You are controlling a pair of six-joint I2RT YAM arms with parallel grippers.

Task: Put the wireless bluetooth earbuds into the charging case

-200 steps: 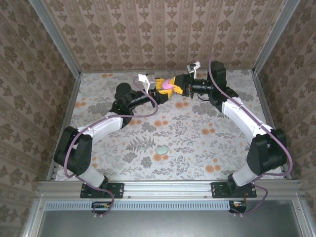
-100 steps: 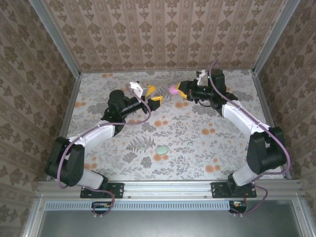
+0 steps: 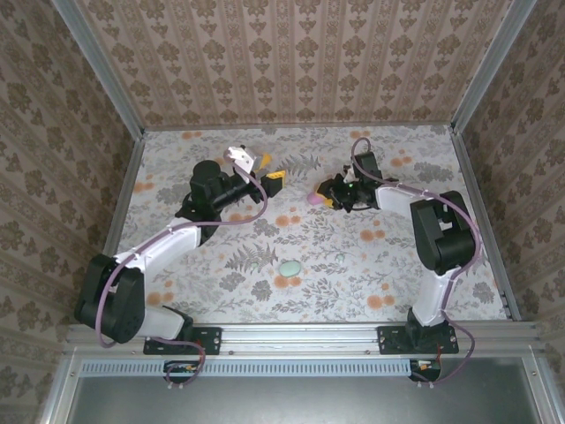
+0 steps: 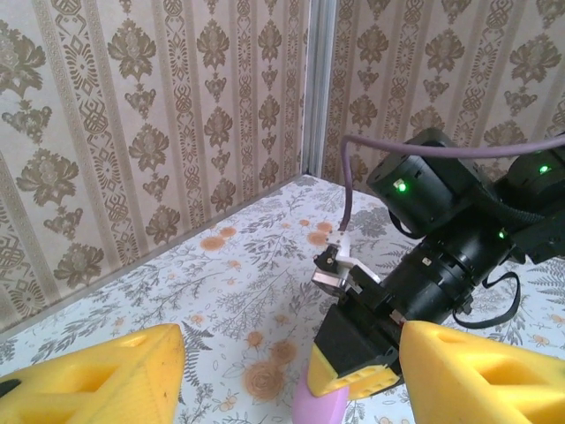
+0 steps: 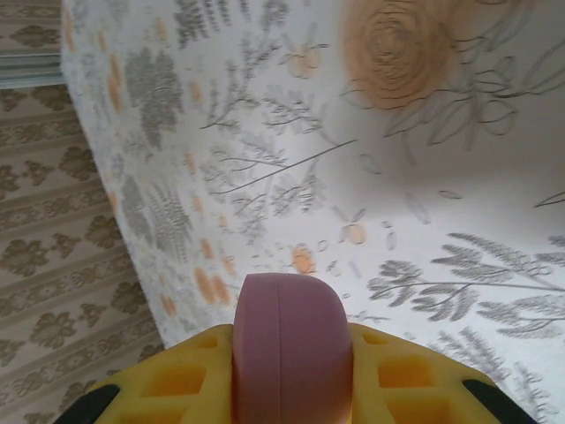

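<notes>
Right gripper [image 3: 325, 191] squeezes the pink case [image 5: 287, 340] low over the surface [image 3: 353, 265], maybe to set it down. Left gripper [image 3: 271, 169] hangs half open, holding nothing.

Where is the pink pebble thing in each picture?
Top external: the pink case is near the table's middle, at the tip of the right end effector.
Left wrist: bottom edge, centre, under that end effector.
Right wrist: bottom centre, pinched by the end effector.
Shared landmark: the floral tablecloth.
</notes>
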